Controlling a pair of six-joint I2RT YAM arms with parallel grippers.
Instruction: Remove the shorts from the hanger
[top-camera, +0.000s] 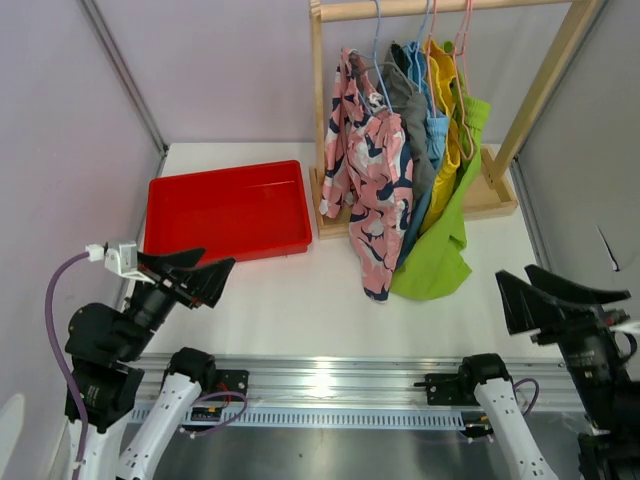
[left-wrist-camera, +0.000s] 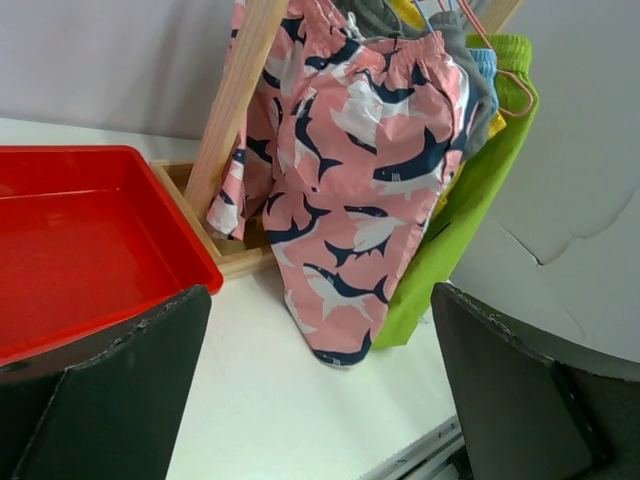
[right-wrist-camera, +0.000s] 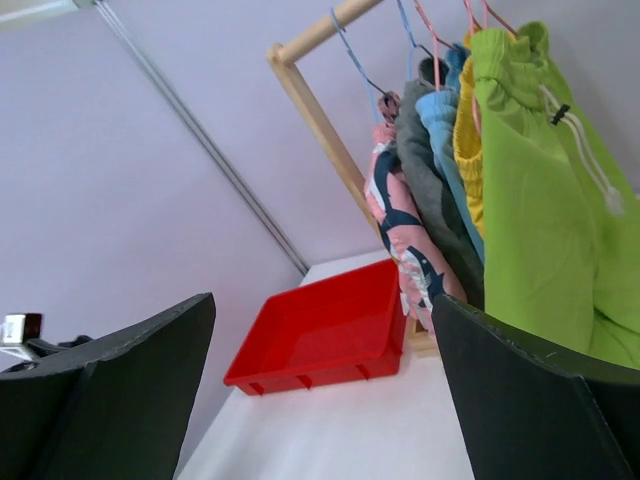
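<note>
- The white table (top-camera: 300, 290) carries everything I can see
- A wooden rack (top-camera: 318, 110) stands at the far side, its base just right of the tray
- A red tray (top-camera: 230, 215) lies at the far left, with nothing in it
- All five shorts hang bunched together on the rack's rail: pink print (top-camera: 372, 190) at the left end nearest the tray, then grey (top-camera: 415, 150), blue (top-camera: 436, 130), yellow (top-camera: 445, 170) and green (top-camera: 440, 250) at the right end
- The pink and green pairs hang lowest; I cannot tell whether their hems touch the table
- My left gripper (top-camera: 218, 258) hovers near the tray's near edge, jaws spread wide and holding nothing
- My right gripper (top-camera: 515, 272) sits at the near right, well apart from the shorts, jaws likewise wide and bare
- Thin wire hangers (top-camera: 378, 70) hook over the rail
</note>
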